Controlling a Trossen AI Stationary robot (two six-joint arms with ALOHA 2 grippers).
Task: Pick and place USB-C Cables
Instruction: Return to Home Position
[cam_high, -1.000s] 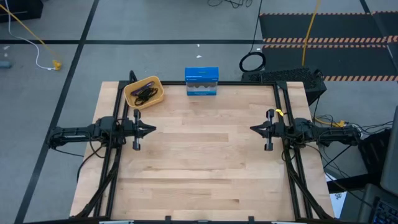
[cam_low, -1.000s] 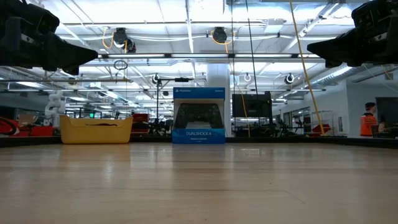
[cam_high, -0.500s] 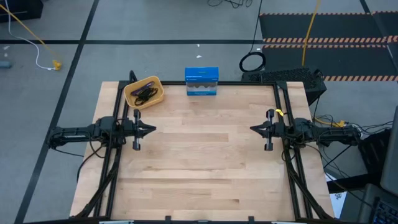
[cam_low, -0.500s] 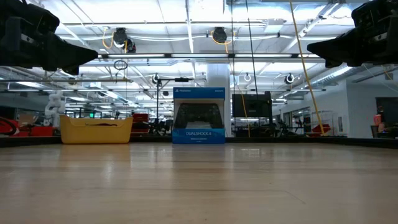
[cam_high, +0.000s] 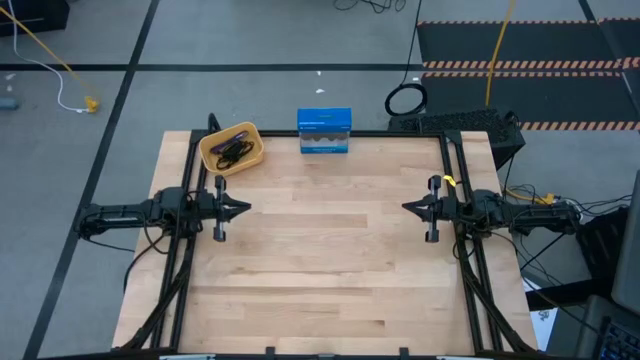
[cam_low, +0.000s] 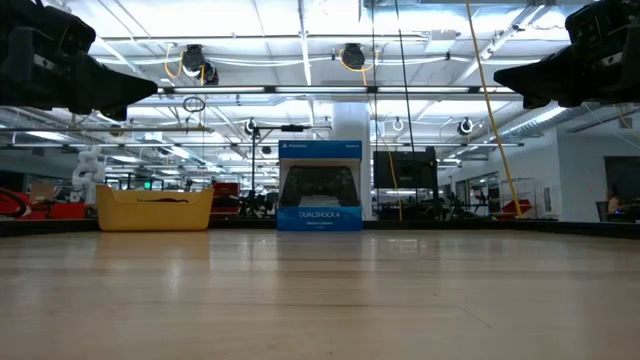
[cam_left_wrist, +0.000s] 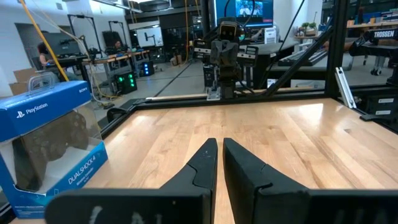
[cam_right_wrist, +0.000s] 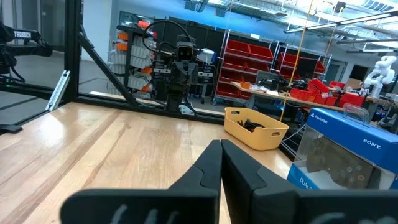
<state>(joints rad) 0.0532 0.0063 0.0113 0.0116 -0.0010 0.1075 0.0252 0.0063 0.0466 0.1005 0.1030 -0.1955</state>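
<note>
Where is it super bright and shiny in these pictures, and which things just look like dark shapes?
Low view: the ceiling lights glare white, so the left gripper and right gripper show only as dark shapes in the top corners. Left wrist view: the table has a pale shiny patch toward its far end. High view: the light is even, with no hard shadows on the table.

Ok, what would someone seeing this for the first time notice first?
Probably the blue PlayStation controller box standing at the middle of the table's far edge, and the yellow bin at the far left corner with the dark USB-C cables lying inside. Then the two arms facing each other across the table, left claw and right claw both shut and holding nothing.
</note>
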